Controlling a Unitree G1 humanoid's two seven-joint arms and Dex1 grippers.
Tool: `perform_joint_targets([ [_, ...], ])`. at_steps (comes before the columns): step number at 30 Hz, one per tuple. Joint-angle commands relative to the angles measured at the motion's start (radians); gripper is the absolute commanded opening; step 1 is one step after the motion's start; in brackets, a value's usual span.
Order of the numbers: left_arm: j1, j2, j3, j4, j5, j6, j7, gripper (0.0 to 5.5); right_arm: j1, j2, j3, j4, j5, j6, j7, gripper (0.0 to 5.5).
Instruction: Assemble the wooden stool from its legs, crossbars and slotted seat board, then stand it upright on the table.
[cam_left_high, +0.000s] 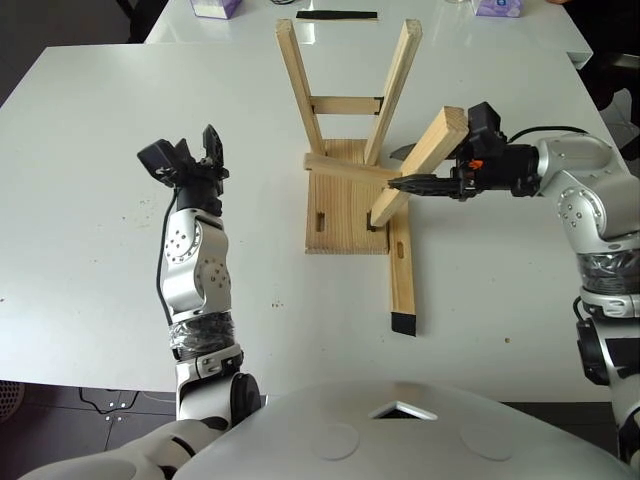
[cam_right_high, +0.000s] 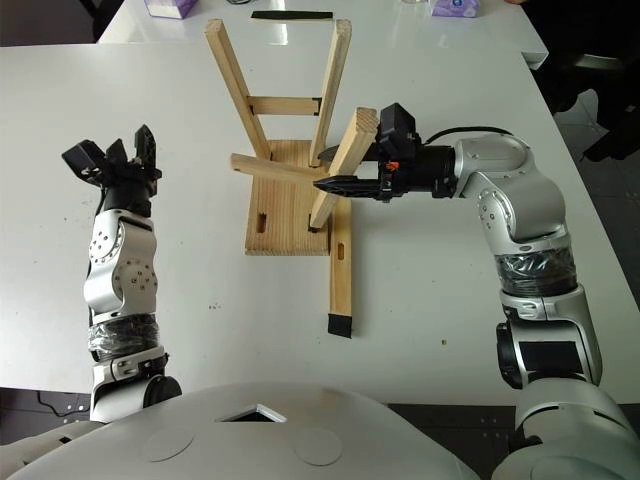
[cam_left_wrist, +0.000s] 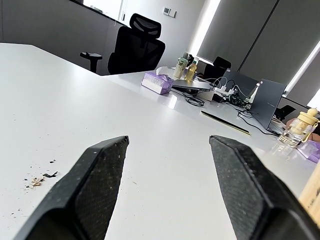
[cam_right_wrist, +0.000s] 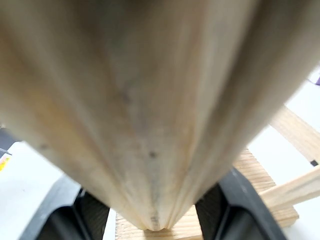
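Observation:
The slotted seat board (cam_left_high: 335, 215) lies flat mid-table. Two legs (cam_left_high: 300, 85) (cam_left_high: 395, 85) rise from its far side, joined by a crossbar (cam_left_high: 345, 103). A crossbar (cam_left_high: 340, 166) fitted to a third leg juts out above the board. My right gripper (cam_left_high: 400, 184) is shut on this third leg (cam_left_high: 425, 160), which is tilted with its lower end at a slot on the board's right side; its dark fingers (cam_right_wrist: 95, 210) flank this leg (cam_right_wrist: 150, 100). A fourth leg (cam_left_high: 401, 270) with a black tip lies on the table beside the board. My left gripper (cam_left_high: 195, 150) is raised left of the board, open and holding nothing (cam_left_wrist: 170, 185).
A black strip (cam_left_high: 337, 15) and a tissue box (cam_left_high: 217, 8) lie at the table's far edge. A few wood crumbs (cam_left_wrist: 37, 179) dot the white table (cam_left_high: 100, 250). An office chair (cam_left_wrist: 137, 47) and a laptop (cam_left_wrist: 265, 102) stand beyond.

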Motion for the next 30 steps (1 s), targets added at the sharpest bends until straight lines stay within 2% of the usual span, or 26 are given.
perform_joint_targets([
  [1,0.015,-0.006,-0.003,0.004,-0.003,-0.01,-0.014,3.0,-0.042,-0.005,0.01,0.017,-0.04,-0.032,0.01,2.04],
  [6,0.014,-0.015,-0.009,0.011,0.0,-0.02,-0.018,3.0,-0.047,0.009,0.033,0.057,-0.071,-0.052,0.014,2.04],
  [16,0.053,-0.056,-0.034,-0.01,-0.007,-0.028,-0.028,3.0,0.107,0.018,0.159,0.048,-0.136,-0.007,-0.033,2.04],
  [21,0.066,-0.065,-0.043,-0.018,-0.005,-0.029,-0.031,3.0,0.071,-0.004,0.159,0.039,-0.114,0.04,-0.019,2.04],
  [30,0.043,-0.067,-0.051,0.007,0.007,-0.041,-0.033,3.0,0.003,0.021,0.171,0.117,-0.094,-0.006,0.049,2.04],
])
